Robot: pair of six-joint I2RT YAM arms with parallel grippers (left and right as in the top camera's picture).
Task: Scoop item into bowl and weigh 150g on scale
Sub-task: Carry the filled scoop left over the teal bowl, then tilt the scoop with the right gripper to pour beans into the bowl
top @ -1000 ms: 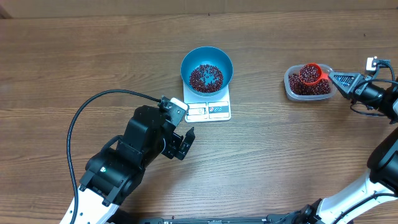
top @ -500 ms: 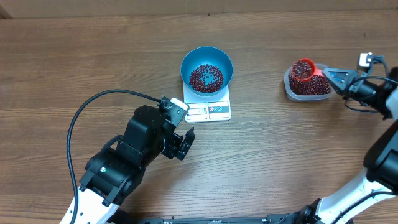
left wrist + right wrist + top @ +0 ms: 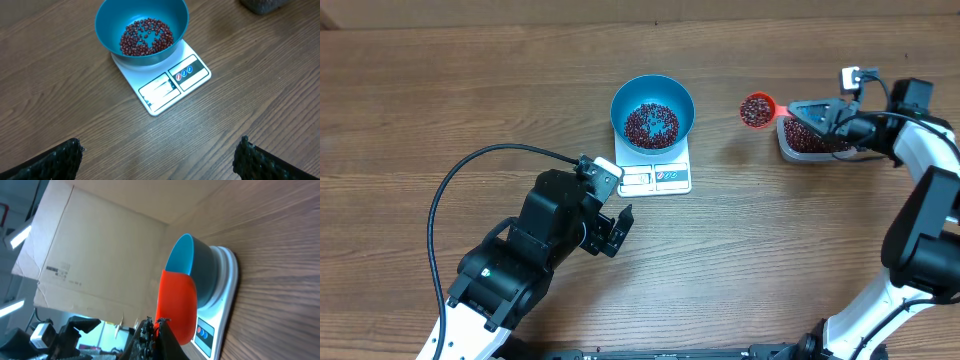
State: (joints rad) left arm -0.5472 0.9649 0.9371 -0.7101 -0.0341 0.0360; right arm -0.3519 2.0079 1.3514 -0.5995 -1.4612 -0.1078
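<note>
The blue bowl (image 3: pixel 622 100) stands on the white scale (image 3: pixel 660 179) with a layer of dark red beans (image 3: pixel 651 123) in its bottom. My right gripper (image 3: pixel 802 109) is shut on the handle of an orange-red scoop (image 3: pixel 757 110). The scoop is heaped with beans and hangs above the table between the bowl and a clear tub (image 3: pixel 812 143) of beans. The right wrist view shows the scoop (image 3: pixel 177 305) from behind, with the bowl (image 3: pixel 182 255) and scale (image 3: pixel 225 295) beyond it. My left gripper (image 3: pixel 617 232) is open and empty, below and left of the scale (image 3: pixel 170 85).
A black cable (image 3: pixel 450 190) loops over the table beside the left arm. A cardboard box (image 3: pixel 100 255) stands behind the bowl in the right wrist view. One corner of the tub (image 3: pixel 262 5) shows at the top right of the left wrist view.
My right gripper has lifted the filled scoop out of the tub and carried it left toward the bowl. The left arm has not moved.
</note>
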